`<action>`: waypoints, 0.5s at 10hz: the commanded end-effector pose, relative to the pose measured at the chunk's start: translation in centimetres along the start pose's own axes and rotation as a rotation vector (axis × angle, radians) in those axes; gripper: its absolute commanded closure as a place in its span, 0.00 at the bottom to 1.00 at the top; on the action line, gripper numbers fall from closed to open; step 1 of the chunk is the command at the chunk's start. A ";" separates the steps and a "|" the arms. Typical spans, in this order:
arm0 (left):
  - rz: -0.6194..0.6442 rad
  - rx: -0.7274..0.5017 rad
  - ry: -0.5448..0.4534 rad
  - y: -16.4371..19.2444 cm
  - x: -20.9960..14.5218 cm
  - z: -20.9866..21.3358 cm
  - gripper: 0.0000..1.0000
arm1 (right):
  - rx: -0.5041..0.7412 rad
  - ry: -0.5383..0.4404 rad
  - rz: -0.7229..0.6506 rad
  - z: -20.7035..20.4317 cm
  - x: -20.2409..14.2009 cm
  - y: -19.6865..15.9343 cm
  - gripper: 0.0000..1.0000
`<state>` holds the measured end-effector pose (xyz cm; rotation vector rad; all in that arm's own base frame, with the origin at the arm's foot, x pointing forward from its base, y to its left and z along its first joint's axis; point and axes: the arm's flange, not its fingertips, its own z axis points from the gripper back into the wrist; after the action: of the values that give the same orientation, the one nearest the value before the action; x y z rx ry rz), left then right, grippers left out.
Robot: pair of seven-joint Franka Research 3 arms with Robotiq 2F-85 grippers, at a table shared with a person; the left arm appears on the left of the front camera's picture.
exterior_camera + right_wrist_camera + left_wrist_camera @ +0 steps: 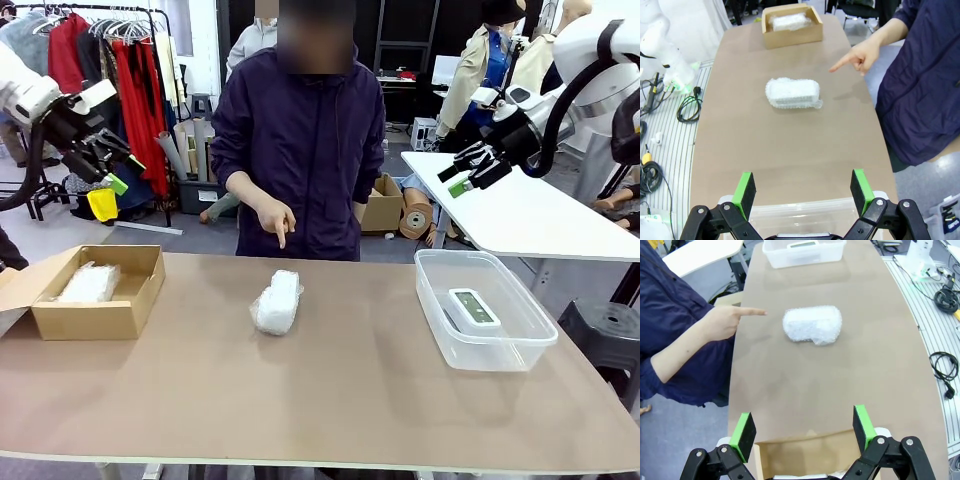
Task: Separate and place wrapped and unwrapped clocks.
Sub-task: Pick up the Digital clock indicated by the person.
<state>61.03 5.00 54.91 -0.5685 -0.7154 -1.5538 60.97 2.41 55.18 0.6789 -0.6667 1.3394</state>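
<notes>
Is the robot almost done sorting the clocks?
Nearly. Done: one wrapped clock lies in the box, and the bare clock is in the tub. In hand: nothing; the left fingers and right fingers are open and empty. Left: the second wrapped clock in the middle of the table, where the person's hand points.

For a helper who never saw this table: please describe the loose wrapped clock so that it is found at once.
On the brown table, look between the cardboard box and the clear tub. A white crinkly bundle lies there, before the person's pointing hand. Unlike the second bundle in the box and the bare clock in the tub, it is in no container.
</notes>
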 end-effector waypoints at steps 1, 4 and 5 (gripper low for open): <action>-0.017 0.001 0.005 -0.2 0.1 0.2 0.00 | 0.001 0.001 0.006 0.0 0.2 0.3 0.00; -0.017 0.001 0.005 -0.2 0.1 0.2 0.00 | 0.001 0.001 0.006 0.0 0.2 0.3 0.00; 0.000 0.000 0.000 0.0 0.0 0.0 0.00 | 0.001 0.001 0.006 0.0 0.2 0.3 0.00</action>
<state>61.04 5.01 54.88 -0.5689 -0.7151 -1.5536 60.97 2.41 55.18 0.6789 -0.6667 1.3394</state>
